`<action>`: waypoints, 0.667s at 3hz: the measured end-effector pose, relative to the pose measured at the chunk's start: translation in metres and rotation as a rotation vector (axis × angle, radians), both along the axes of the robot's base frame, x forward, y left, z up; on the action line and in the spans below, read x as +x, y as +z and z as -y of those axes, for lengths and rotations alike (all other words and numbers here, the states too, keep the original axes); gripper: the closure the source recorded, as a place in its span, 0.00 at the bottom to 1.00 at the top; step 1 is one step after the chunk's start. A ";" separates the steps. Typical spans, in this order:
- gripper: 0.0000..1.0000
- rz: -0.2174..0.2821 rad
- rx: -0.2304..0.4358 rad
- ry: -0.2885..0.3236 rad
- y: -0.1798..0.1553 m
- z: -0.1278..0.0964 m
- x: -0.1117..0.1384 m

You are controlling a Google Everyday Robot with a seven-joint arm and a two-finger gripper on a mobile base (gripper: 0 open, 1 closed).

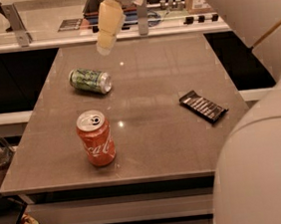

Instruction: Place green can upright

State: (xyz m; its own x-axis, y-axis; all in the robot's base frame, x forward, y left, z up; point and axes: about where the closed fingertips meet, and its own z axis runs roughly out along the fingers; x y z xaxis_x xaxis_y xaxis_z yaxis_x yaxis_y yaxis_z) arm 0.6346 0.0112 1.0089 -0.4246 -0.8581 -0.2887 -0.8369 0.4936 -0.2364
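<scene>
The green can (90,80) lies on its side on the far left part of the brown table (147,83), its silver end pointing right and toward me. My gripper (105,46) hangs above the table's far edge, up and a little to the right of the green can, apart from it and holding nothing that I can see. Its cream-coloured body reaches down from the arm at the top of the view.
A red Coca-Cola can (96,138) stands upright at the near left. A dark wrapped snack bar (203,106) lies at the right. A counter with small items (170,11) runs behind the table. My arm's white shell (266,161) fills the right foreground.
</scene>
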 end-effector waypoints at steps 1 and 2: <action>0.00 -0.023 -0.045 0.002 -0.019 -0.018 0.009; 0.00 -0.066 -0.062 0.013 -0.046 -0.036 0.013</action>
